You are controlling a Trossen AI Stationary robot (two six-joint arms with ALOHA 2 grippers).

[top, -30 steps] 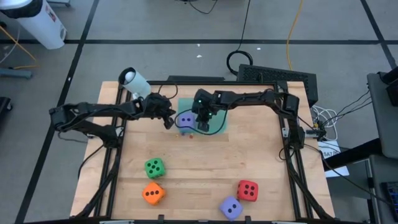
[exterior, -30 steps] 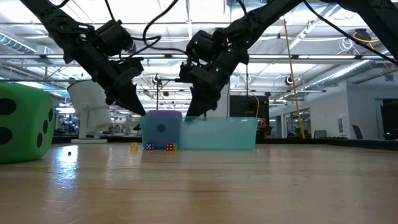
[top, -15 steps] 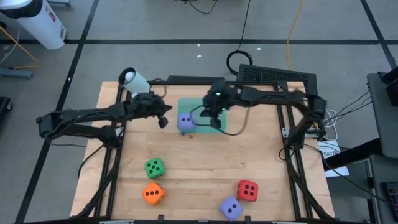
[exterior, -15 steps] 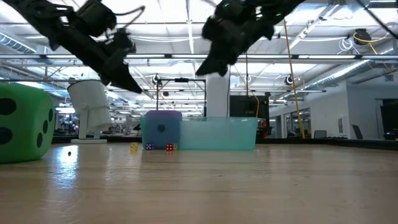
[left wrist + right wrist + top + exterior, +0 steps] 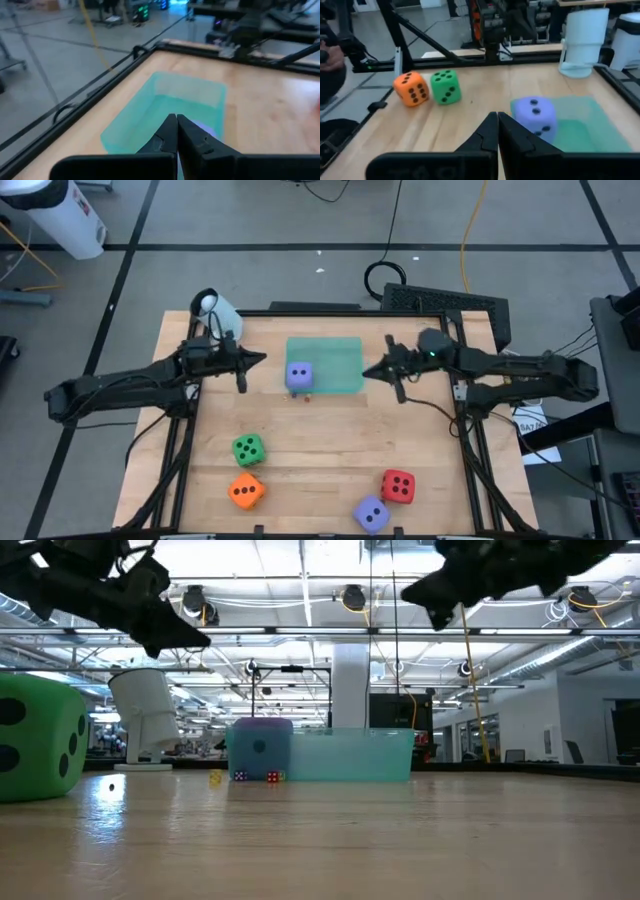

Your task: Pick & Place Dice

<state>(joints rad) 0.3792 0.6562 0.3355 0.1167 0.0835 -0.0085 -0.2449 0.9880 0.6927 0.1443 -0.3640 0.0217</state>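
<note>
I am holding both arms out over the table (image 5: 320,450), and they are sitting far wider apart than a second ago. Back then both of my claws were crowding over the tray (image 5: 335,358); half a second ago they were already lifting and parting. Now my left claw (image 5: 262,358) is hanging well to the tray's left and my right claw (image 5: 366,372) is hovering just off the tray's right edge. In the low view both are riding high above the tray instead of reaching down to it as before.

I am keeping both claws pressed together with nothing between the fingers; the left wrist view shows my fingertips (image 5: 176,121) meeting, and the right wrist view shows the same for the right fingertips (image 5: 496,120).

The tray is staying where it was. One purple die (image 5: 298,376) is sitting at the tray's front left corner, unmoved across all three moments, and I am not touching it. It is resting inside the tray.

The other dice are lying well in front of the tray and are not shifting: the green die (image 5: 249,449) to the front left, the orange die (image 5: 246,491) just beyond it, the red die (image 5: 398,486) to the front right, and the second purple die (image 5: 371,514) farthest from the tray.
</note>
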